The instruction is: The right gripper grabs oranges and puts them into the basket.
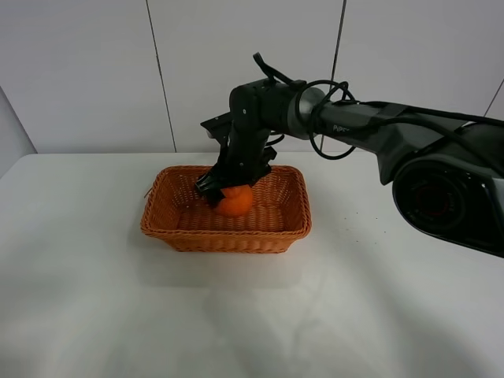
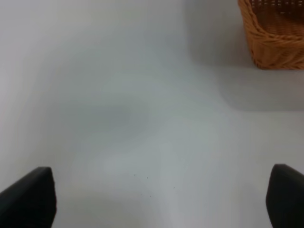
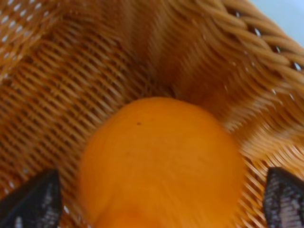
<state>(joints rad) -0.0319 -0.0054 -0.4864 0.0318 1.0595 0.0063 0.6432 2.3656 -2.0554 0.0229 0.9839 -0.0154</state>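
The orange (image 1: 235, 201) is inside the woven wicker basket (image 1: 169, 228), near its back middle. My right gripper (image 1: 220, 187) reaches down into the basket right above the orange. In the right wrist view the orange (image 3: 161, 161) fills the space between the two fingertips (image 3: 33, 199), with a small gap on each side, over the basket's floor (image 3: 71, 85). The jaws stand open around it. My left gripper (image 2: 159, 199) is open and empty above the bare table. A corner of the basket (image 2: 275, 38) shows in its view.
The white table (image 1: 94, 315) spreads around the basket. A white panelled wall stands behind it. The right arm (image 1: 354, 126) stretches from the right side over the basket's back rim.
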